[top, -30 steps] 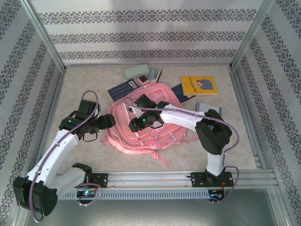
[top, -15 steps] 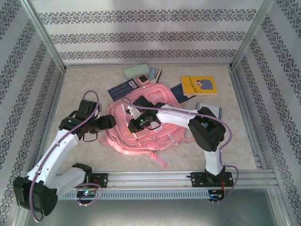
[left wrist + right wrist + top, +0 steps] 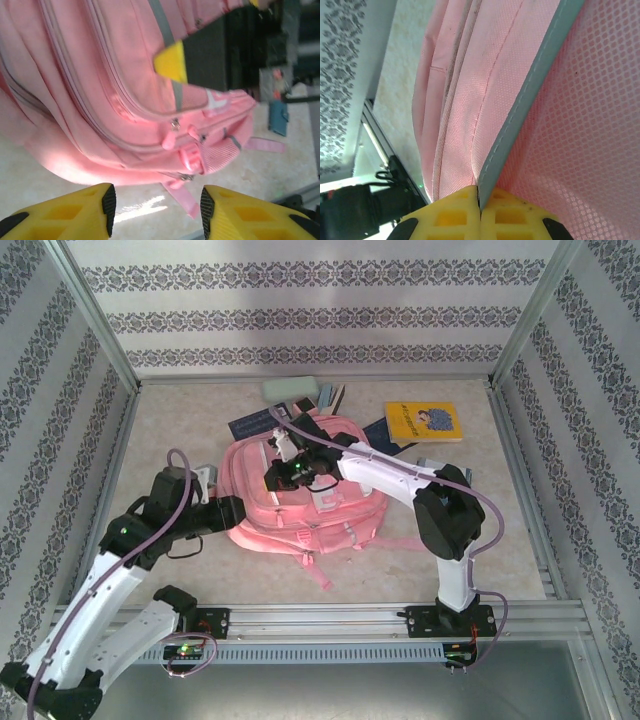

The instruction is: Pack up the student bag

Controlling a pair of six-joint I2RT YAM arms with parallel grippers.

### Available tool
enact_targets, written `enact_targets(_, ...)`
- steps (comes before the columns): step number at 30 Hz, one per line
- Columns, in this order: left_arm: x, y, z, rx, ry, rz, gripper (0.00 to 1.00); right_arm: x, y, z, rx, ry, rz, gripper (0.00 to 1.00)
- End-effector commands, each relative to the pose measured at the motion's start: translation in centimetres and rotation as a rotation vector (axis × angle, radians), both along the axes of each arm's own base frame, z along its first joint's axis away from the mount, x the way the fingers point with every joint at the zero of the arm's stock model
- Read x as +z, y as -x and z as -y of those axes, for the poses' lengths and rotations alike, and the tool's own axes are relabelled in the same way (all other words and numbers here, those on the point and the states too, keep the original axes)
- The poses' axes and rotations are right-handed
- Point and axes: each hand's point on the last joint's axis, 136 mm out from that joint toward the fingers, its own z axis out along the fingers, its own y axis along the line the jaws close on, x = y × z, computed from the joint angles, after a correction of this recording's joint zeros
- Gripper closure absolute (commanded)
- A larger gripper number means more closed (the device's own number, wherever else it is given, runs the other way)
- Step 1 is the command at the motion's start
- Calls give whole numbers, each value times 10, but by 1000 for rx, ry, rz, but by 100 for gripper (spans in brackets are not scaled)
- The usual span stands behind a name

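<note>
Yellow fingertips on the right gripper are squeezed flat against each other. The grey-trimmed edge of a mesh pocket is pinched right in the seam between them. That pocket belongs to the pink bag, so this gripper is clamped tight on fabric with no gap at all.

The left gripper is a different story. Its two yellow fingers stand apart with nothing between them, just bare table showing through the gap. It is held high by the bag's left side, and I can't tell from overhead whether it actually touches.

The bag lies flat around the middle of the table, with a loose strap trailing toward the near edge. A couple of dark blue books poke out from under its far side. A yellow book lies off to the far right, clear of the bag. A pale green case sits near the back wall.

The tabletop is a beige, mottled stone-look surface and catches a bit of glare in the left wrist view. Striped grey-and-white floral wallpaper covers the three walls, with metal posts in the corners. A metal rail runs along the near edge, where both arms are bolted down.
</note>
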Motion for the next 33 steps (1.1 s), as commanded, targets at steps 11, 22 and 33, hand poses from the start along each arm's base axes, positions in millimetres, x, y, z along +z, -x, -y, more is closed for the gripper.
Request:
enact_targets(11,-55,35,39,-160,-129,-53,50,82,-34,0,-136,-182,-23,100)
enact_targets(22,-86,32,92,-243,-116,8,43,96,-51,16,-213,-242,-67,100)
enact_targets(33,-108,16,105,-231,-123,51,46,98,-59,15,-267,-301,-126,100)
